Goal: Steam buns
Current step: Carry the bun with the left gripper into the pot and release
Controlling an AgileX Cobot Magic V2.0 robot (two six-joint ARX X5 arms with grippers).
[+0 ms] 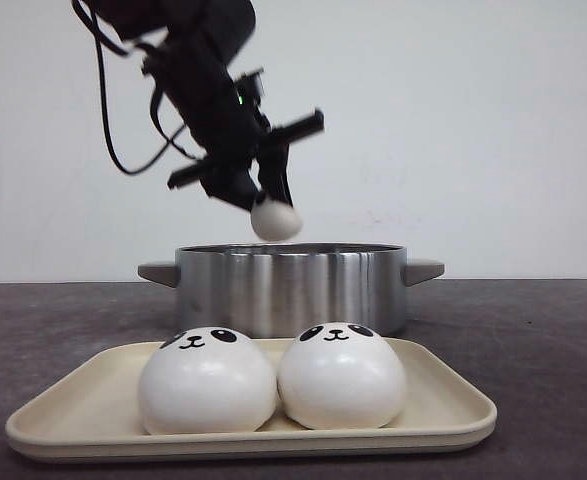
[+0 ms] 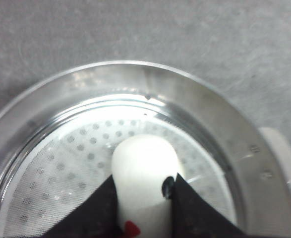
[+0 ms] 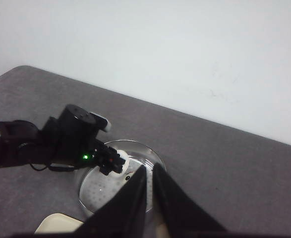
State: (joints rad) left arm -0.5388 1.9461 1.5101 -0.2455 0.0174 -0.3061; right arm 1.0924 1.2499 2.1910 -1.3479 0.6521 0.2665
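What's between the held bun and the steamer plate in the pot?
Nothing. In the left wrist view the bun in the left gripper hangs over the bare perforated plate of the pot.

— Where's the front camera?
— Low at the desk (image 1: 533, 330) edge, close, facing the wall.
— And the wrists?
— Left stares straight down into the pot (image 2: 195, 99); right watches that pot (image 3: 145, 153) from high up.

A steel pot (image 1: 291, 285) with two side handles stands mid-surface (image 1: 533, 340), a perforated steamer plate (image 2: 76, 168) inside. A beige tray (image 1: 443, 400) lies at the near edge. White wall (image 1: 473, 120) behind.
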